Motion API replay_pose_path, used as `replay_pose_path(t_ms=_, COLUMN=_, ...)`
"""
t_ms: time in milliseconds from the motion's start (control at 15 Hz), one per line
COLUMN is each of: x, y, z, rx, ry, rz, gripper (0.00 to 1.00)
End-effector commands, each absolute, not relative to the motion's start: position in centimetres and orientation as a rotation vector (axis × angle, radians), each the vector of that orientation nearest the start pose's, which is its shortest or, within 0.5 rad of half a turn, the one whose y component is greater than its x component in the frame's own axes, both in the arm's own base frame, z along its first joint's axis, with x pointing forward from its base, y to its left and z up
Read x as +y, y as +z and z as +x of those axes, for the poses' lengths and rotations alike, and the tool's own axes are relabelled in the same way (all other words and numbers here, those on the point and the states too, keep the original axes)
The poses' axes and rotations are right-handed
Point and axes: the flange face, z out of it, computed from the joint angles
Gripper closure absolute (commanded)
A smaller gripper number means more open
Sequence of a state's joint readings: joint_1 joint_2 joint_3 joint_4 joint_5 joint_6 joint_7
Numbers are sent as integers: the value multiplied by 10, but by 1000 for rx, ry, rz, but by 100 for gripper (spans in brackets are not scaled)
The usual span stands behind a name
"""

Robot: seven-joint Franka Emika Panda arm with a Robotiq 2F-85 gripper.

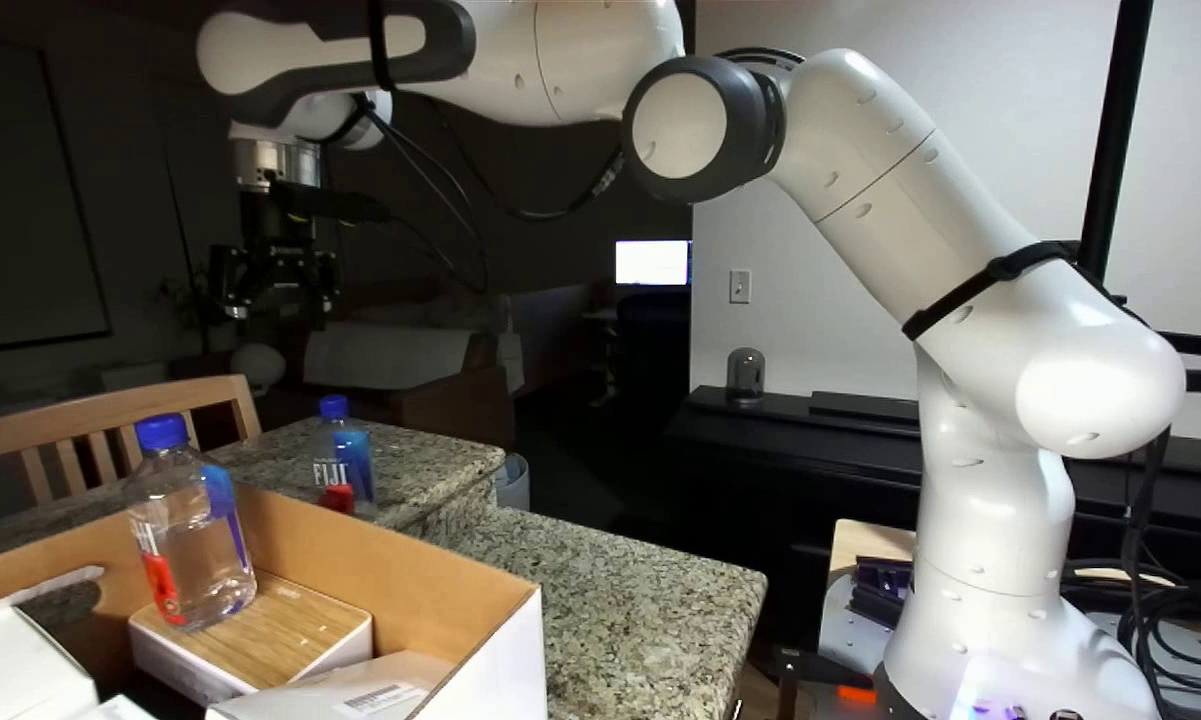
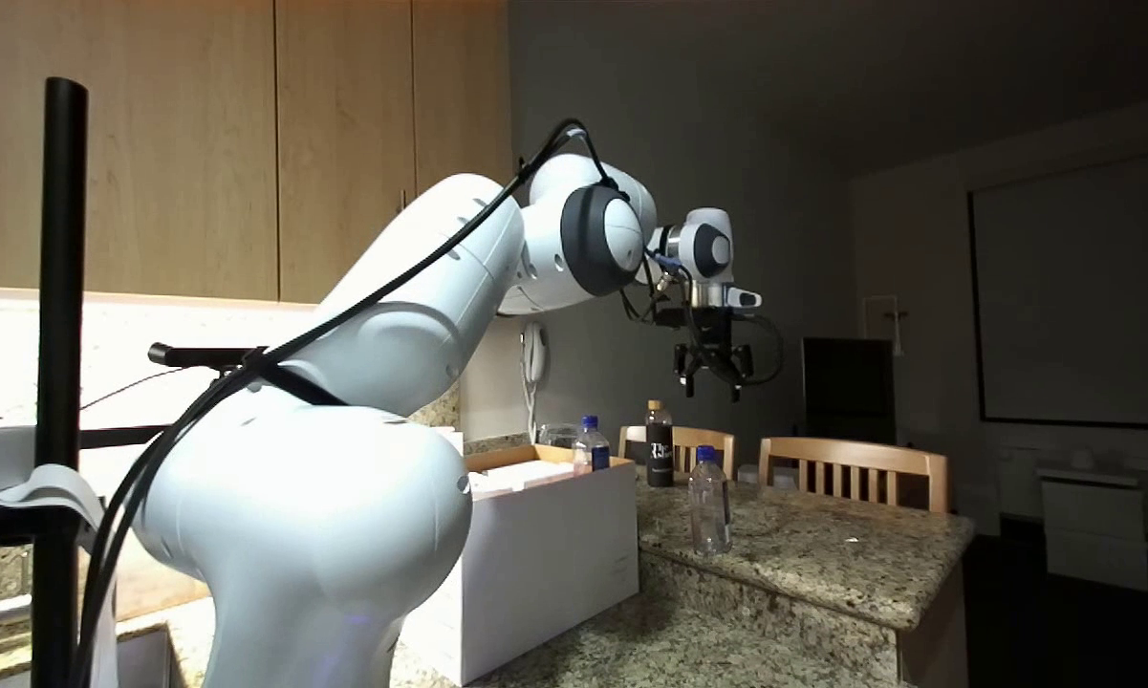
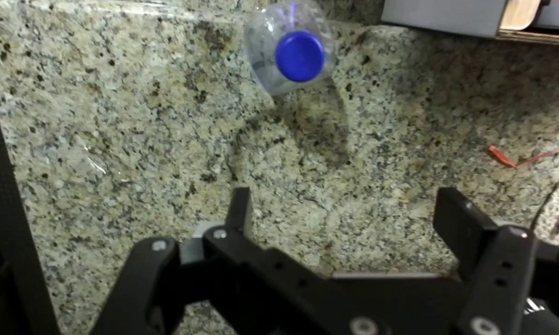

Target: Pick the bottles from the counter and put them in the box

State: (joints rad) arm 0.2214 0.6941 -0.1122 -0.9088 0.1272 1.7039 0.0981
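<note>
Spread wide, the robot's black hand (image 3: 344, 209) hangs above the speckled stone tabletop (image 2: 841, 564) and points down. Its two fingers (image 3: 239, 207) are far apart, and in the wrist view you can see tabletop between them. A blue-capped FIJI water bottle (image 1: 348, 455) stands up on the high part of the tabletop, near the edge, apart from the fingers. Another blue-capped water bottle (image 1: 188, 545) is in the big cardboard box (image 2: 554, 573), on a white block (image 1: 295, 622) with a wooden top. The box is white outside and brown inside. It sits on the low part of the tabletop, just beside the high part. Two wooden chairs (image 2: 851, 449) and a dark bottle (image 2: 660, 463) with white letters show in an exterior view. A bit of red string (image 3: 500, 156) lies on the tabletop.
</note>
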Motion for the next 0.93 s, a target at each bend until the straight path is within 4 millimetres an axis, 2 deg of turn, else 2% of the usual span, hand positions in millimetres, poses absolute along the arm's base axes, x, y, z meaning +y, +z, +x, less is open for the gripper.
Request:
replay_pose_path(t_ms=0, x=109, y=456, z=743, rx=32, ry=-2, rz=-3053, gripper=0)
replay_pose_path(t_ms=200, x=115, y=428, z=739, rx=26, ry=98, rz=-3081, gripper=0)
replay_pose_path(t_ms=333, x=122, y=420, z=736, rx=24, ry=142, rz=-3091, gripper=0)
replay_pose_path(t_ms=600, x=125, y=414, z=728, rx=74, ry=238, rz=-3118, gripper=0)
replay_pose_path(t_ms=867, x=118, y=413, z=722, rx=157, ry=307, rz=-3133, gripper=0)
